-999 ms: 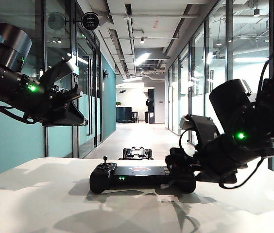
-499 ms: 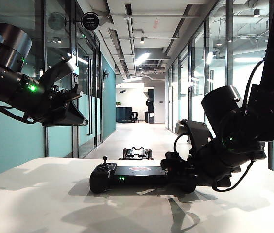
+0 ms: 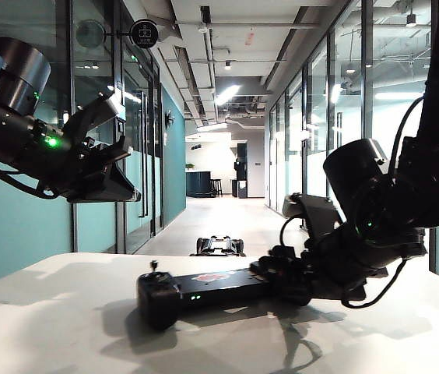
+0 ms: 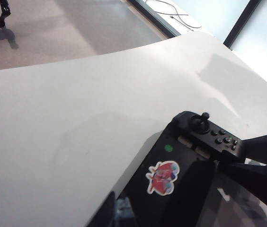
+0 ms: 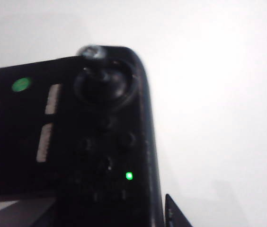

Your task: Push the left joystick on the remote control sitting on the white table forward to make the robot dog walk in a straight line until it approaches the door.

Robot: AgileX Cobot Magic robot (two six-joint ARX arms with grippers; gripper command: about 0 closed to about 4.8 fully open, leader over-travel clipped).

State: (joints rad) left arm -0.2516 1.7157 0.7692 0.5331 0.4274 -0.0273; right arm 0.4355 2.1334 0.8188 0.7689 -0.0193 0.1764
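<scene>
Remote control [image 3: 204, 287] newly skewed by right tool [image 3: 270, 269].

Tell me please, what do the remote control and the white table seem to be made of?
The remote control looks like matte black plastic: moulded rounded corners, dull sheen, a sticker on it. The white table seems a smooth matte laminate or painted board, with soft shadows and no sharp reflections; its core cannot be told.
</scene>
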